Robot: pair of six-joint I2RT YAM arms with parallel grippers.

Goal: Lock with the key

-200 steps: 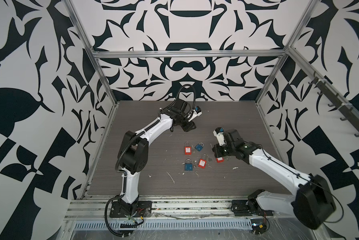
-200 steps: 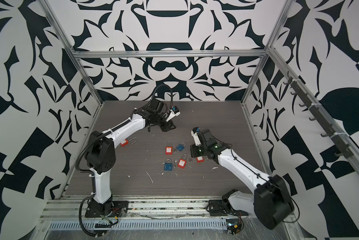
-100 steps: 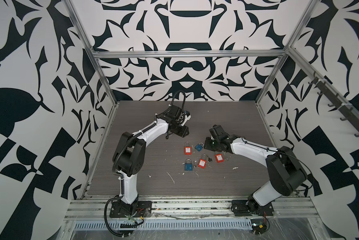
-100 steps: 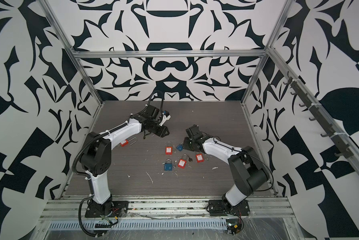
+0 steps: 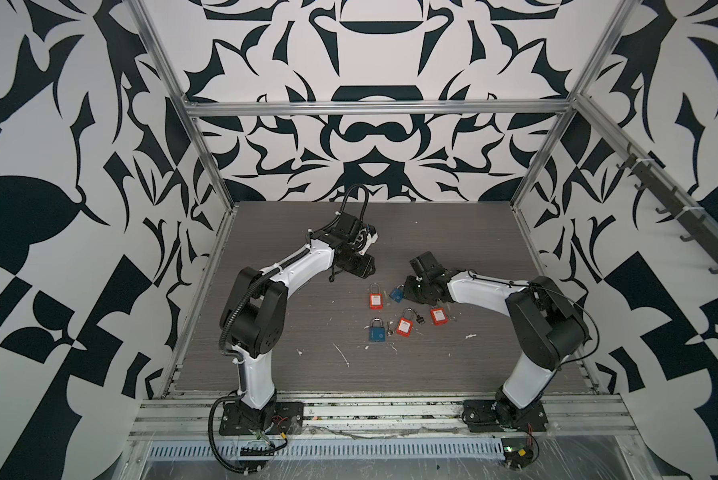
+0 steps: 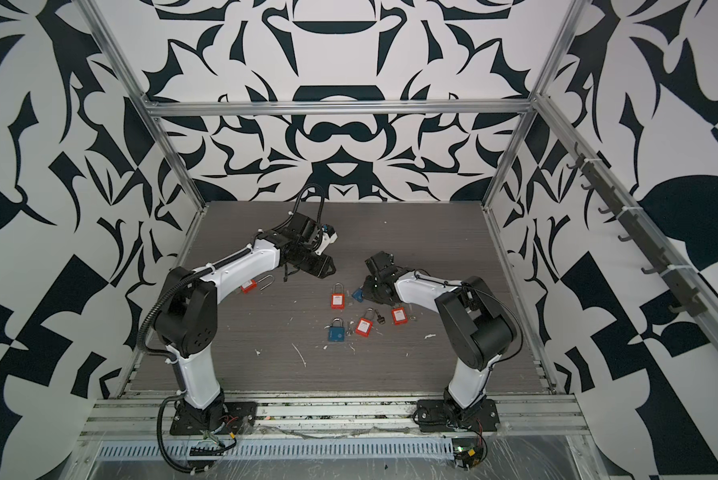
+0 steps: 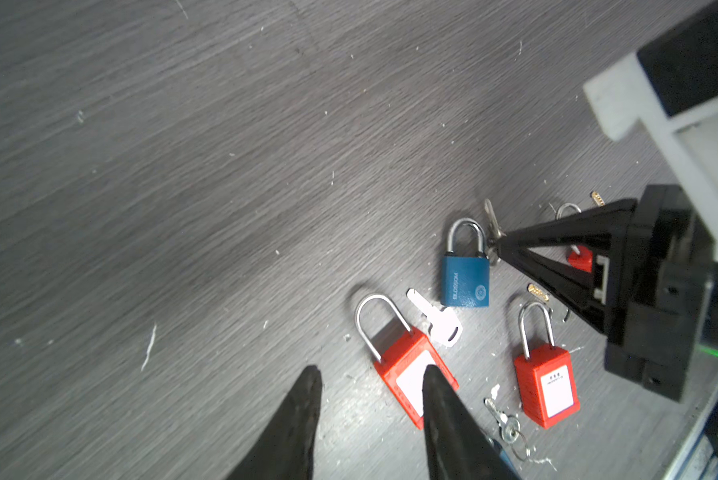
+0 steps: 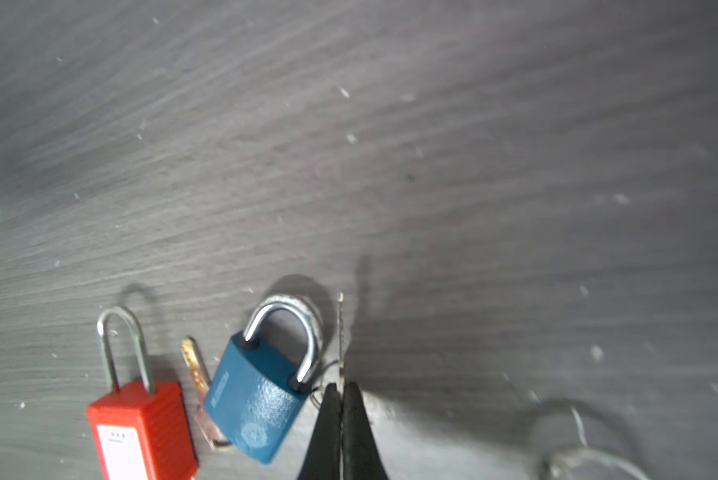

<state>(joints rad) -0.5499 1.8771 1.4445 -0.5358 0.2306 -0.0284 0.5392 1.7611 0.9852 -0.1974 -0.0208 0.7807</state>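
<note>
You are holding the key [image 8: 340, 332] pinched in the right tool [image 8: 341, 388], with the jaws closed tight on it and the blade sticking forward. The key is sitting just beside the shackle of the blue padlock [image 8: 262, 399], which is lying flat on the worktop [image 8: 390, 145]. Your left tool [image 7: 372, 370] is hovering half-open, gripping nothing, over a red padlock [image 7: 403, 357].

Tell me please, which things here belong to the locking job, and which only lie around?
Job: silver key, pinched in the right fingers; blue padlock beside it, probably its lock.
Lying about: red padlock; brass key; second blue padlock, farther off.
</note>
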